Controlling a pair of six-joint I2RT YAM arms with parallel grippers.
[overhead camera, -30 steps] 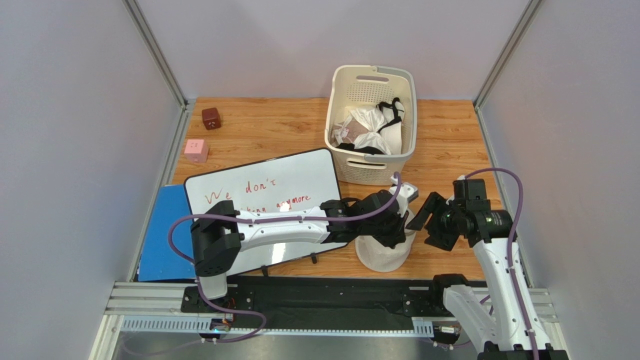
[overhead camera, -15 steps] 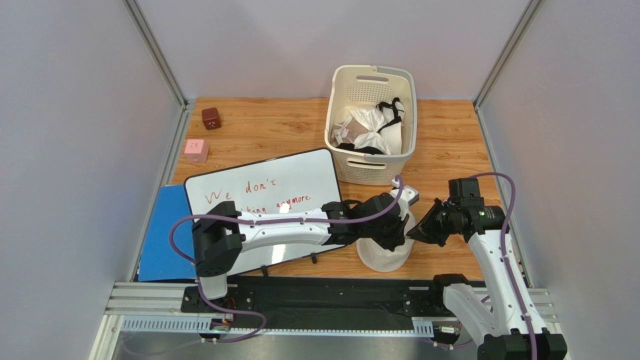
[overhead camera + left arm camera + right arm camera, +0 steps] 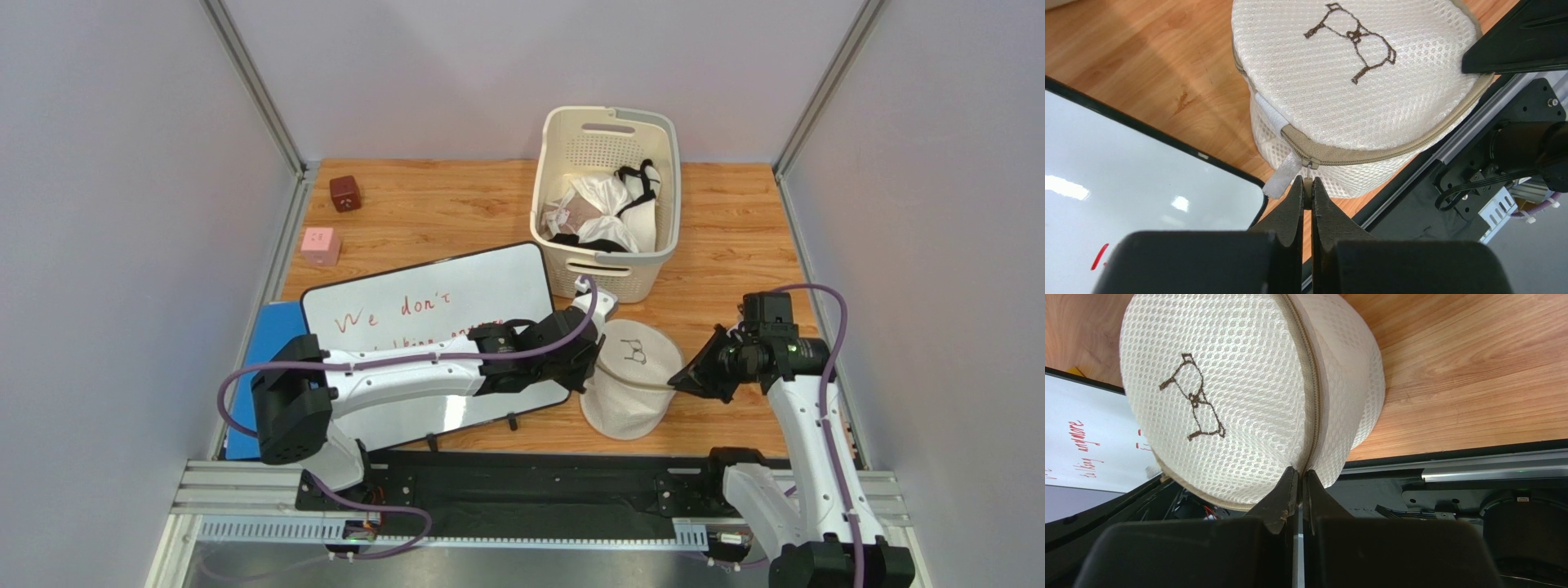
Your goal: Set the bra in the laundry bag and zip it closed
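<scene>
The left hand [image 3: 1308,185] is pinched tight on the zipper pull [image 3: 1309,171] at the left side of the laundry bag [image 3: 1352,86]. The bag sits on the wooden surface [image 3: 1155,67], near its front edge. The bra is not visible and is presumably inside. The right hand [image 3: 1296,478] is clamped on the zipper rim [image 3: 1310,386] opposite. If either thin pinch slips, the bag would likely drag rather than zip.

The left arm [image 3: 417,368] reaches low and rightward, its left gripper [image 3: 1307,184] with jaws pinched shut on the zipper pull [image 3: 1309,173] of the laundry bag [image 3: 1364,92]. The right arm [image 3: 816,429] stands up from its base and bends inward, its right gripper [image 3: 1296,476] with jaws closed on the bag's seam.
</scene>
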